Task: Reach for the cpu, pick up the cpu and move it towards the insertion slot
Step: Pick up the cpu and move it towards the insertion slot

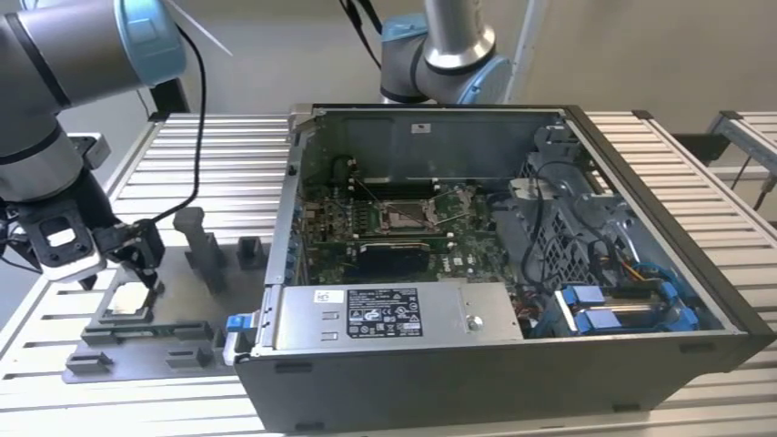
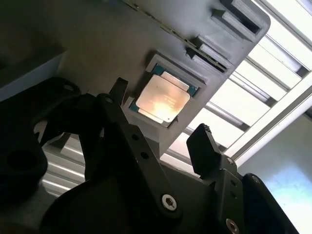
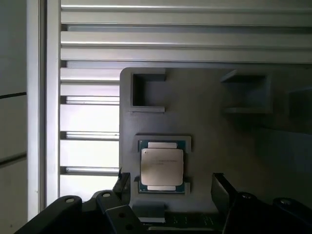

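While the gripper (image 1: 119,275) hangs over the grey fixture (image 1: 170,319) with its fingers (image 2: 201,144) spread and nothing clasped between them, you are in the reach, not yet the pick. The cpu (image 3: 162,164) lies flat, pale face up, seated in a shallow square recess near the fixture's edge at the exterior view's left, beside the bare slats of the table (image 1: 218,155). In both wrist views one finger stands off each of two opposite sides of the chip, apart from it.

To do this step well, centre the chip between the fingers, come down square to the fixture, and let the tips meet only the chip's edges. It is thin and the recess rim is close around it, so I judge that a tilted approach would catch the rim or tip the chip.

On the fixture a tall post (image 1: 195,241) and a shorter block (image 1: 251,253) stand between the gripper and the computer case (image 1: 286,228). The insertion slot (image 1: 407,214) is well apart, on the green board inside the case, so the case wall stands in the way. A black rectangular part (image 1: 388,264) sits just beside the slot, with the power supply (image 1: 388,314) nearer the case's front edge. A second arm (image 1: 438,55) rises behind the case's far edge.
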